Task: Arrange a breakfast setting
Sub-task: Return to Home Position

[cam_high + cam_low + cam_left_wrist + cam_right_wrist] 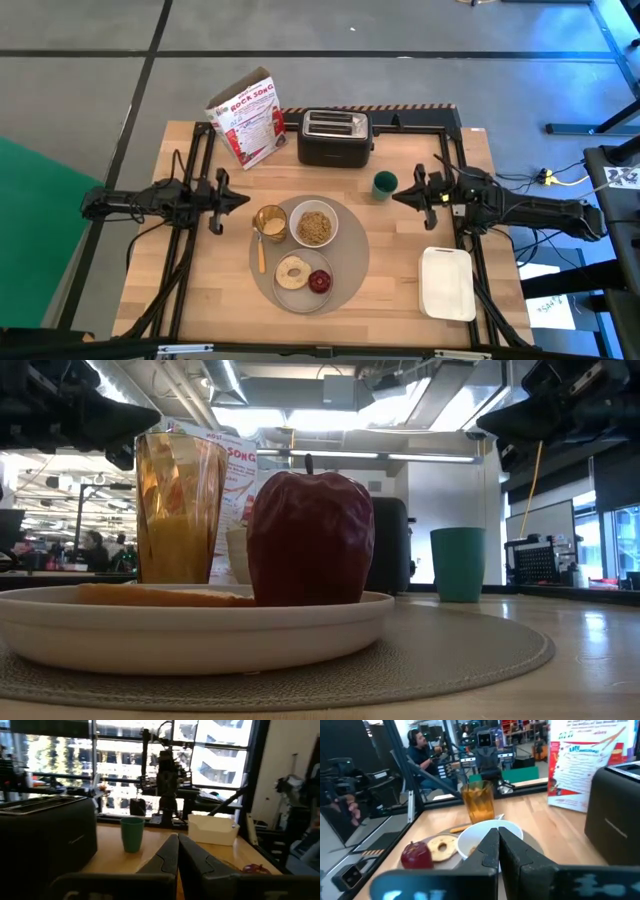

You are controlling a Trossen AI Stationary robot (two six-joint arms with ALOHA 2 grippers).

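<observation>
Currently L tool (243, 198) & R tool (396, 197), closed, flank placemat (350, 262) edges.

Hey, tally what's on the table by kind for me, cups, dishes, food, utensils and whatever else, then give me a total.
Cups: 2, amber cup, green cup
Dishes: 2, bowl, plate
Food: 2, bagel, apple
Utensils: 1, spoon
Other: 4, placemat, toaster, cereal box, white bin
Total: 11
</observation>
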